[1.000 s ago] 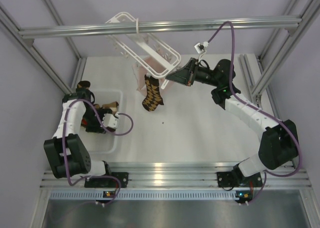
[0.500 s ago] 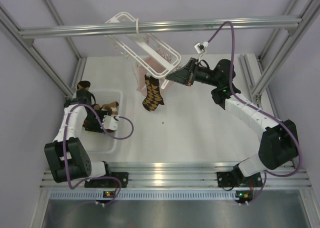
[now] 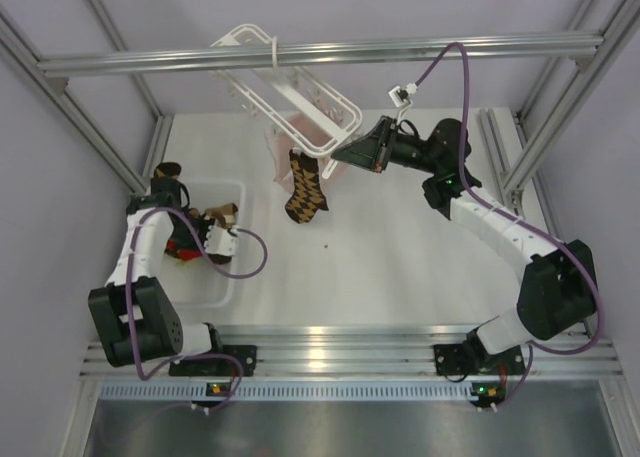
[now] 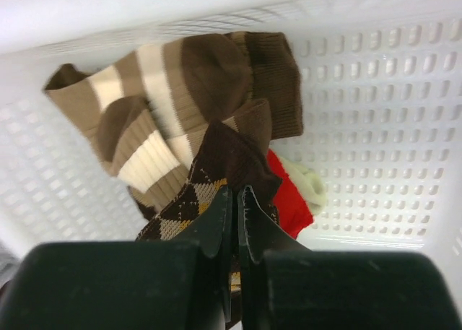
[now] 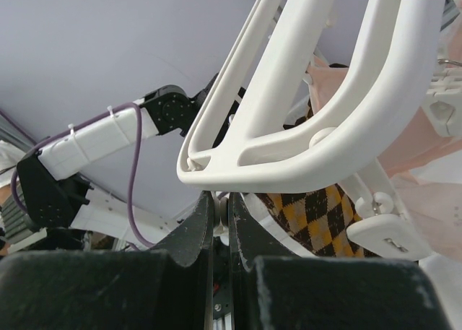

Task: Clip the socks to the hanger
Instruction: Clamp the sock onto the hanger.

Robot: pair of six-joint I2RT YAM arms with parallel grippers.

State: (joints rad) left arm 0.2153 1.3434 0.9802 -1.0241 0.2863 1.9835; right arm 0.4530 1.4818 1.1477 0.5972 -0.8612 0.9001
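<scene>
Robot lab cell, aluminium frame (image 3: 320, 52), plain walls (image 3: 40, 177), white table (image 3: 400, 262)

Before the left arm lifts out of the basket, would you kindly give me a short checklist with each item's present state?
1. Left gripper shut on the argyle sock: ok.
2. Only that sock gripped: cannot tell; striped socks and a red item lie against it in the basket.
3. Right gripper shut on the hanger at its end: ok.
4. Hung sock dangling from the hanger: ok.
5. Clip beside the right gripper free for the next sock: cannot tell.
</scene>
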